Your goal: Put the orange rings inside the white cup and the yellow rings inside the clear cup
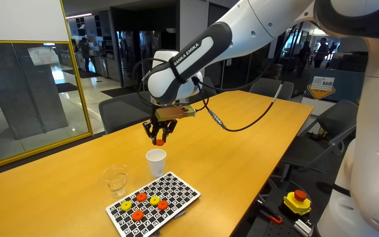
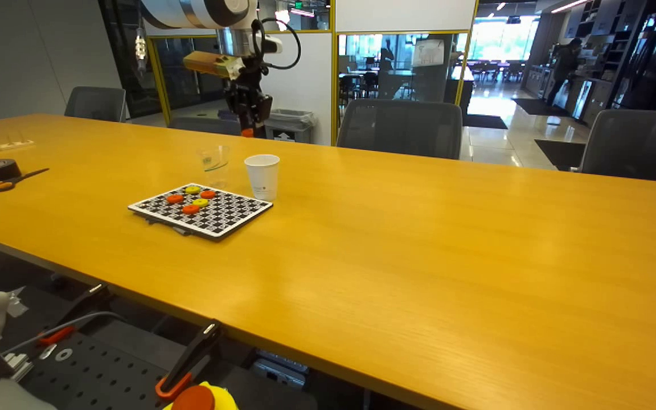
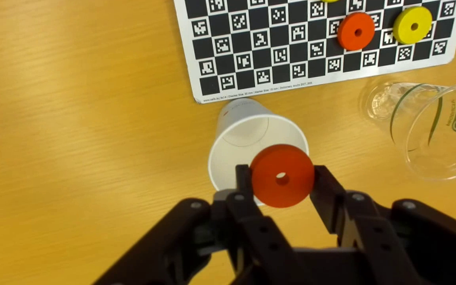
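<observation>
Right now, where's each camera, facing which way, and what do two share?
Exterior view: beside the white jointed arm, looking across the tan wooden table; arm and black fingers show.
Exterior view: by the table's edge, facing grey mesh chairs; arm parts and fingers show.
Wrist view: arm-mounted, looking down at the white tapered paper cup; fingers show.
Both exterior views share that cup and the black-and-white checkered board.

arm (image 1: 258,31): white, rounded. cover (image 1: 224,31): black, white lettering "ranka emika". cable (image 1: 234,130): black, looped. jaws: black, linked, with grey screw heads (image 3: 358,196).
</observation>
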Robot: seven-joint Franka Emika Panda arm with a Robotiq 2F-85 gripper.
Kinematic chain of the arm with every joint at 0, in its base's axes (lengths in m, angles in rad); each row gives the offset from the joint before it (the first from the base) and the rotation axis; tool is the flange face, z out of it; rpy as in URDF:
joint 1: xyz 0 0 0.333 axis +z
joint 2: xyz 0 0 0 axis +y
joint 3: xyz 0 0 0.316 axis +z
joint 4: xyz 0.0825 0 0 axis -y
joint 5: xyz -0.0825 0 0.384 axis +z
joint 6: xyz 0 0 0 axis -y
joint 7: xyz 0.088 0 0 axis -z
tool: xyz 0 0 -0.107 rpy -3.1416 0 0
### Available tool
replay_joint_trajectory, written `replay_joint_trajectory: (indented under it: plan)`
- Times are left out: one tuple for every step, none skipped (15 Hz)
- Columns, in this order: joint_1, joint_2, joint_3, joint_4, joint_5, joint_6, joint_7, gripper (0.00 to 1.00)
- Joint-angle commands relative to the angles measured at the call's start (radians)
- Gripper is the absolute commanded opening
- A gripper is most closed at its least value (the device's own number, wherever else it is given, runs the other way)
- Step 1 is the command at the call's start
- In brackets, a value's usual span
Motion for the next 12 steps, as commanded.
replay_joint_trajectory:
  plan:
    - [-0.019, 0.085, 0.021, 0.113, 0.047, -0.042, -0.049, 0.24]
    - [-0.021, 0.102, 0.022, 0.125, 0.057, -0.043, -0.057, 0.24]
    - [-0.022, 0.115, 0.023, 0.135, 0.063, -0.044, -0.061, 0.24]
    - [-0.026, 0.130, 0.023, 0.144, 0.071, -0.043, -0.067, 0.24]
    - [-0.029, 0.143, 0.022, 0.152, 0.077, -0.044, -0.069, 0.24]
    - [-0.036, 0.155, 0.023, 0.158, 0.092, -0.047, -0.082, 0.24]
    - [-0.041, 0.168, 0.023, 0.164, 0.101, -0.049, -0.087, 0.24]
    - [-0.048, 0.180, 0.024, 0.170, 0.112, -0.052, -0.097, 0.24]
    - [-0.054, 0.189, 0.024, 0.175, 0.119, -0.055, -0.105, 0.24]
    - [-0.059, 0.197, 0.025, 0.179, 0.125, -0.057, -0.112, 0.24]
    - [-0.064, 0.205, 0.024, 0.184, 0.131, -0.061, -0.116, 0.24]
    - [-0.067, 0.209, 0.024, 0.188, 0.133, -0.066, -0.119, 0.24]
